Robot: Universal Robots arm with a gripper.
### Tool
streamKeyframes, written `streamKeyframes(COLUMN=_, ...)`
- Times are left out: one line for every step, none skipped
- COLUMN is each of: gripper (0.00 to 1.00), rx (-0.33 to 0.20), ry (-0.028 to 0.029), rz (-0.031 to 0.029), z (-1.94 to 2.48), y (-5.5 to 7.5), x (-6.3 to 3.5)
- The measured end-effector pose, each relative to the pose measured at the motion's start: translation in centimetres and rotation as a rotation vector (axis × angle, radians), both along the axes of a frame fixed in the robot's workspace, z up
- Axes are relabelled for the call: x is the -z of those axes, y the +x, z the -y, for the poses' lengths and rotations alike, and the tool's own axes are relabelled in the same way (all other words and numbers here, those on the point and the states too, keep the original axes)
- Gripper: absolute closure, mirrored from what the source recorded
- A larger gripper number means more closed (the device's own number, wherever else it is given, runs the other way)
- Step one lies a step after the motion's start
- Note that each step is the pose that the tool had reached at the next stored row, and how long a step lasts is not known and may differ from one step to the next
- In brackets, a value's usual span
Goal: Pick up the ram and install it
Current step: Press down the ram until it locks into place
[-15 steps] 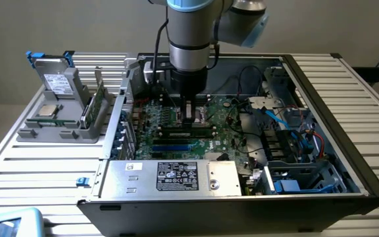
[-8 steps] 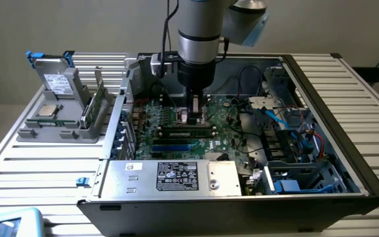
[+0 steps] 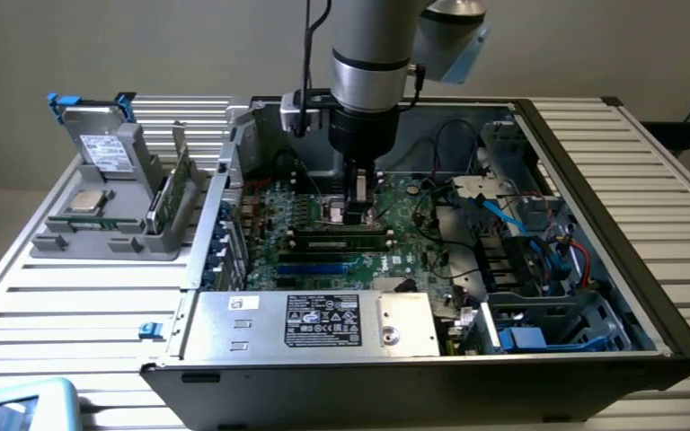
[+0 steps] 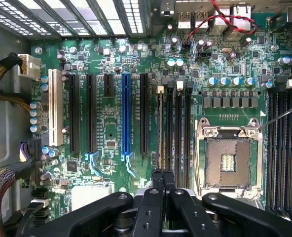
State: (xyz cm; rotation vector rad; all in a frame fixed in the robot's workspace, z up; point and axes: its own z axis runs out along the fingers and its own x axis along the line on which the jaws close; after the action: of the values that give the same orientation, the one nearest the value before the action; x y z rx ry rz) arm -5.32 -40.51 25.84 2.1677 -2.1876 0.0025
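While the ram (image 4: 160, 128) stands edge-on in a memory slot near the empty processor socket (image 4: 228, 160), the gripper (image 4: 164, 180) hangs directly over its end. Its fingers are pressed together (contact with the stick is unclear).

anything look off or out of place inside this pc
Nothing looks broken or spilled. One thing stands out: the processor socket on the green board sits bare, its metal frame holding no chip, while a square silver chip rests in the grey holder outside the case.
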Motion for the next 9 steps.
streamKeyframes(gripper=0.89, rx=0.0, ry=-0.0001, rz=0.0, z=0.0, y=0.0, x=0.0)
streamKeyframes(gripper=0.89, rx=0.0, ry=-0.0001, rz=0.0, z=0.0, y=0.0, x=0.0)
streamKeyframes(gripper=0.89, rx=0.0, ry=-0.0001, rz=0.0, z=0.0, y=0.0, x=0.0)
streamKeyframes(gripper=0.89, rx=0.0, ry=-0.0001, rz=0.0, z=0.0, y=0.0, x=0.0)
streamKeyframes(gripper=0.89, rx=0.0, ry=-0.0001, rz=0.0, z=0.0, y=0.0, x=0.0)
streamKeyframes(gripper=0.89, rx=0.0, ry=-0.0001, rz=0.0, z=0.0, y=0.0, x=0.0)
streamKeyframes(gripper=0.89, rx=0.006, ry=0.0, rz=-0.0001, z=0.0, y=0.0, x=0.0)
streamKeyframes(gripper=0.89, rx=0.019, ry=-0.0001, rz=-0.0001, z=0.0, y=0.0, x=0.0)
streamKeyframes(gripper=0.89, rx=0.032, ry=-0.0001, rz=-0.0001, z=0.0, y=0.0, x=-0.01)
